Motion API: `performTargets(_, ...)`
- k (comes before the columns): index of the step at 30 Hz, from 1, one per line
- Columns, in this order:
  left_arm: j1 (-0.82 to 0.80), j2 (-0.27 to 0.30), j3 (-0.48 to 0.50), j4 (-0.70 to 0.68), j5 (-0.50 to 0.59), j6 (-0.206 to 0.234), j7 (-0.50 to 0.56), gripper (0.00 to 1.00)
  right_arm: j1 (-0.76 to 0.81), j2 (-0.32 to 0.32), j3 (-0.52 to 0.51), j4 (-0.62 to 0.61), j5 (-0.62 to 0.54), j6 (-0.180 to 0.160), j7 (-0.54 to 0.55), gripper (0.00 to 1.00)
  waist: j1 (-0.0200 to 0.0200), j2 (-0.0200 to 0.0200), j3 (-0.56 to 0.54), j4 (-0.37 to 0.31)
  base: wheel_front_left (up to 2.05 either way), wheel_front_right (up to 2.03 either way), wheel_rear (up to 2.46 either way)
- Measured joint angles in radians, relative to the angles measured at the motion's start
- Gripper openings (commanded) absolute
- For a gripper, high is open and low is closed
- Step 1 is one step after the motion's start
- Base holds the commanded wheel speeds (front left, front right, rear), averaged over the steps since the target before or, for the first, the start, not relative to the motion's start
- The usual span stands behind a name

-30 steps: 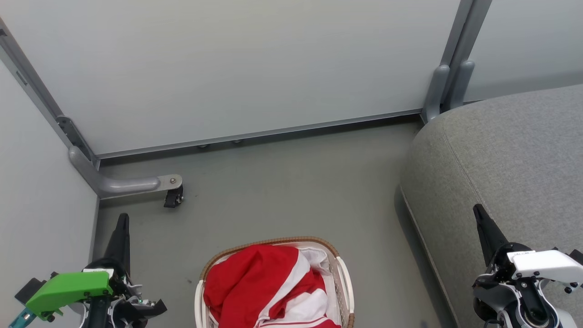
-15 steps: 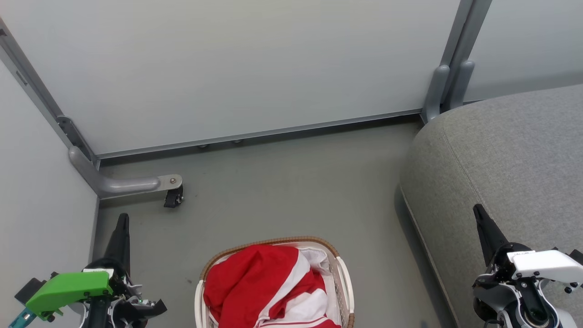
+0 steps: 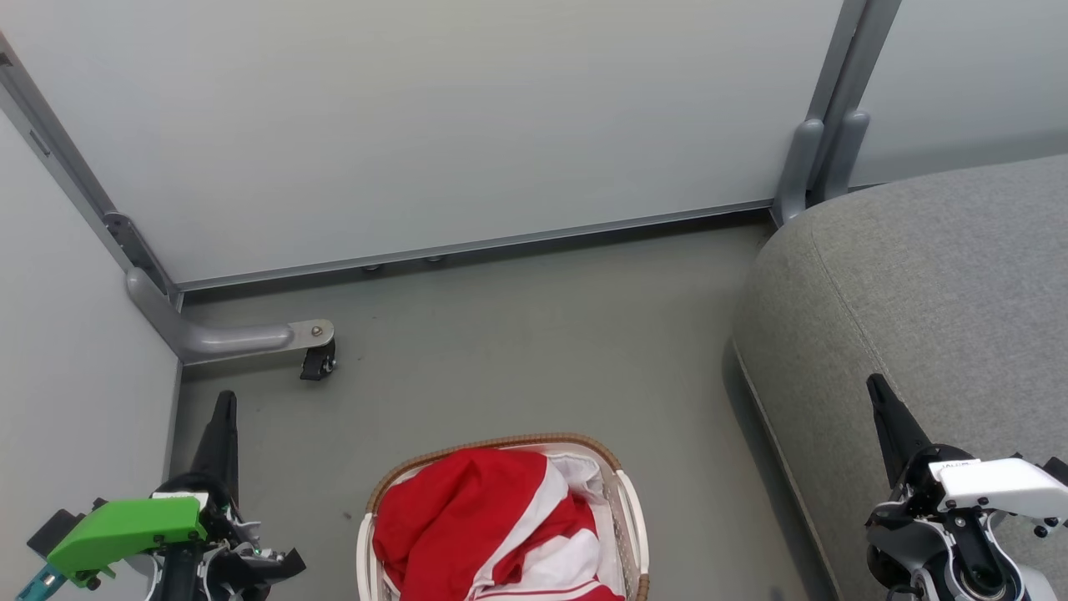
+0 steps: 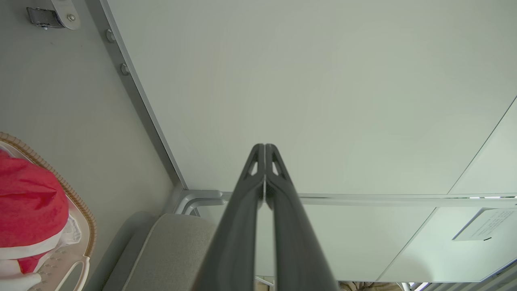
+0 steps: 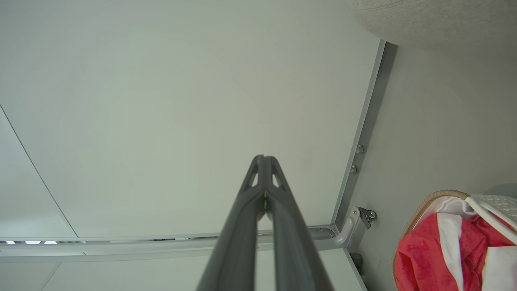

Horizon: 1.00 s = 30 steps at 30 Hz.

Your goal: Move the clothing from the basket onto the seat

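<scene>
Floor: grey-green floor (image 3: 517,334) runs up to pale partition panels (image 3: 417,125) along its far and left edges; I see a curved metal foot (image 3: 225,339) with a small black caster (image 3: 317,361) near the far left corner.
Basket: the basket (image 3: 501,440) stands on the floor toward the near edge, between my two arms and apart from both; I can make out its brown woven rim and white slatted side.
Clothing: the clothing (image 3: 476,517) lies heaped inside the basket, red with white panels, bulging above the rim.
Seat: the seat (image 3: 943,300) takes up the floor's right side, its rounded corner close to the far panels; a strip of bare floor lies between it and the basket.
Left gripper: my left gripper (image 4: 264,150) points toward the panels, fingers pressed together tip to tip with nothing between them; from the head camera it sits by the floor's left edge, left of the basket.
Right gripper: my right gripper (image 5: 263,159) has its fingers pressed together the same way, empty; from the head camera it hangs over the seat, well right of the basket.
</scene>
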Motion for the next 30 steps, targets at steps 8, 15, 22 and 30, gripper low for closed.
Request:
performTargets(8, 0.0, 0.0, 0.0, 0.0, 0.0, 0.0, 0.0, 0.0, 0.0, 0.0, 0.0, 0.0, 0.0, 0.0, 0.0, 0.0, 0.0, 0.0, 0.0, 0.0, 0.0, 0.0, 0.0)
performTargets(15, 0.0, 0.0, 0.0, 0.0, 0.0, 0.0, 0.0, 0.0, 0.0, 0.0, 0.0, 0.0, 0.0, 0.0, 0.0, 0.0, 0.0, 0.0, 0.0, 0.0, 0.0, 0.0, 0.0)
performTargets(22, 0.0, 0.0, 0.0, 0.0, 0.0, 0.0, 0.0, 0.0, 0.0, 0.0, 0.0, 0.0, 0.0, 0.0, 0.0, 0.0, 0.0, 0.0, 0.0, 0.0, 0.0, 0.0, 0.0)
performTargets(30, 0.0, 0.0, 0.0, 0.0, 0.0, 0.0, 0.0, 0.0, 0.0, 0.0, 0.0, 0.0, 0.0, 0.0, 0.0, 0.0, 0.0, 0.0, 0.0, 0.0, 0.0, 0.0, 0.0)
